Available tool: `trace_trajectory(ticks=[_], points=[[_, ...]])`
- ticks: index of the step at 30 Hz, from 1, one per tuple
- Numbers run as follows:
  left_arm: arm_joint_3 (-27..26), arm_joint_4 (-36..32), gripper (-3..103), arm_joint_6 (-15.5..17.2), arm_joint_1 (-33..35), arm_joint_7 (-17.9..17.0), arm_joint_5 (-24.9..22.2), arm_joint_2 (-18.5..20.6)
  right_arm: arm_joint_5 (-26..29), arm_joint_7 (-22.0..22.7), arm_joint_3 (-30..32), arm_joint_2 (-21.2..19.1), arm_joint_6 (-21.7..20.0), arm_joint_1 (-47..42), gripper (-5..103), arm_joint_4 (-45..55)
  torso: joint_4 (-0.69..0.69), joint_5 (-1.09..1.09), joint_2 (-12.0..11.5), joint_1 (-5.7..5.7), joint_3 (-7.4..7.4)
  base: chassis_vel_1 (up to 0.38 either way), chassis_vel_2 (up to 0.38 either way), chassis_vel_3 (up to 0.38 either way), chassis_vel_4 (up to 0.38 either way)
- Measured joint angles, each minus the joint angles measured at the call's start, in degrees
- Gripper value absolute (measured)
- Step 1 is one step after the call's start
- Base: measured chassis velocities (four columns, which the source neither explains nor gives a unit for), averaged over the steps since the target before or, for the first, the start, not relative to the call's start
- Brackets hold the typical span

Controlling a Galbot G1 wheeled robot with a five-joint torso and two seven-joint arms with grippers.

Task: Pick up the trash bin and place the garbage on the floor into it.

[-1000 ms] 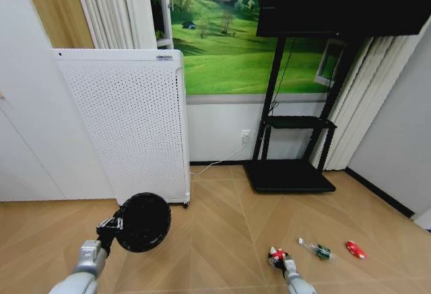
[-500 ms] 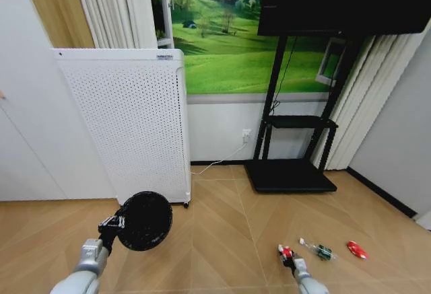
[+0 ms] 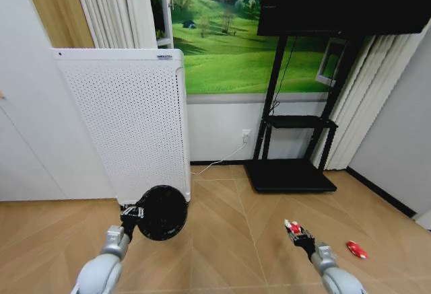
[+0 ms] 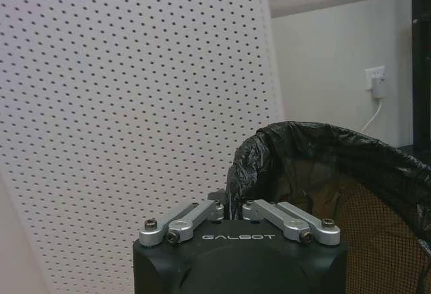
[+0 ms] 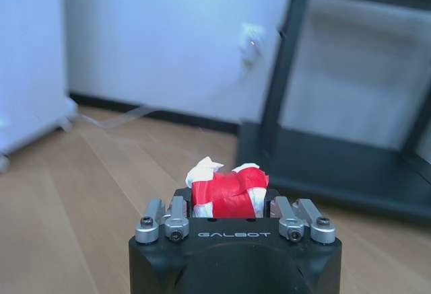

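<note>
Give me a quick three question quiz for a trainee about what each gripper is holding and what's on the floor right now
1. True or false: the left gripper holds the trash bin by its rim, off the floor in front of the white perforated cabinet.
2. What is the right gripper shut on?
A. a clear bottle
B. a crumpled red-and-white wrapper
C. nothing
3. Fill in: the flattened red piece lies on the ____.

Key
1. True; the left wrist view shows the gripper pinching the bag-lined rim.
2. B.
3. Floor, to the robot's right of the right gripper.
</note>
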Motion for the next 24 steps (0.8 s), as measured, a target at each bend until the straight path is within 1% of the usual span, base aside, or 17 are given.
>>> trace_trajectory(ticks=[1,2,4,5,6,7,9,10,11,13,14,16,18,21,24], points=[[0.9,0.7,7,-0.1,-0.6,-0.1,0.3,-0.6,0.5,-2.0,-0.5,-0.3,1.8,-0.3,49,1.7,0.02,-0.01,0.0,0.0,0.0,0.0,0.0,0.0,0.0],[0.9,0.7,7,-0.1,-0.6,-0.1,0.3,-0.6,0.5,-2.0,-0.5,-0.3,1.8,-0.3,49,1.7,0.02,-0.01,0.0,0.0,0.0,0.0,0.0,0.0,0.0],[2.2,1.8,7,-0.2,-1.7,-0.4,0.8,-1.6,0.9,-6.1,-1.2,-0.7,4.7,-0.7,49,3.9,0.04,0.0,0.0,0.0,0.0,0.0,0.0,0.0,0.0],[2.2,1.8,7,-0.2,-1.7,-0.4,0.8,-1.6,0.9,-6.1,-1.2,-0.7,4.7,-0.7,49,3.9,0.04,0.0,0.0,0.0,0.0,0.0,0.0,0.0,0.0],[3.3,2.6,7,-0.3,-2.8,-0.5,1.0,-2.1,0.9,-7.8,-1.5,-0.8,6.4,-1.1,49,5.2,0.03,-0.01,0.0,0.0,0.0,0.0,0.0,0.0,0.0],[3.3,2.6,7,-0.3,-2.8,-0.5,1.0,-2.1,0.9,-7.8,-1.5,-0.8,6.4,-1.1,49,5.2,0.03,-0.01,0.0,0.0,0.0,0.0,0.0,0.0,0.0],[5.5,4.3,7,-0.4,-5.4,-0.6,1.1,-2.7,1.3,-10.0,-1.8,-0.8,8.3,-1.6,49,7.4,-0.02,0.0,0.0,0.0,0.0,0.0,0.0,0.0,0.0],[6.5,5.3,7,-0.5,-6.9,-0.6,1.1,-2.9,1.5,-10.9,-2.1,-0.7,9.0,-1.5,49,8.2,-0.01,-0.01,0.0,0.0,0.0,0.0,0.0,0.0,0.0],[6.5,5.3,7,-0.5,-6.9,-0.6,1.1,-2.9,1.5,-10.9,-2.1,-0.7,9.0,-1.5,49,8.2,-0.01,-0.01,0.0,0.0,0.0,0.0,0.0,0.0,0.0],[8.8,7.8,7,-0.5,-10.2,-0.8,1.0,-3.5,1.5,-12.9,-3.3,-0.6,10.1,-0.8,49,9.1,-0.01,0.0,0.0,0.01,0.0,0.0,0.0,0.0,0.0],[8.8,7.8,7,-0.5,-10.2,-0.8,1.0,-3.5,1.5,-12.9,-3.3,-0.6,10.1,-0.8,49,9.1,-0.01,0.0,0.0,0.01,0.0,0.0,0.0,0.0,0.0],[10.5,9.4,7,-0.5,-12.1,-1.1,0.9,-4.1,1.5,-14.0,-4.9,-0.5,10.7,0.0,49,9.6,0.0,-0.01,0.0,0.0,0.0,0.0,0.0,0.0,0.0],[13.0,11.4,7,-0.5,-14.0,-1.2,0.8,-5.0,1.2,-14.4,-7.9,-0.3,11.3,1.8,49,9.8,0.0,0.0,0.0,0.01,0.01,0.0,0.0,0.0,0.0],[14.3,12.3,7,-0.5,-14.7,-1.3,0.8,-5.4,1.2,-14.4,-9.3,-0.2,11.3,2.8,49,9.8,0.0,-0.01,0.0,0.01,0.0,0.0,0.0,0.0,0.0],[17.7,14.8,7,-0.5,-15.8,-1.4,0.9,-7.0,1.3,-13.6,-13.5,0.3,10.9,6.6,49,9.8,0.01,-0.01,0.0,0.01,0.01,0.0,0.0,0.0,0.0]])
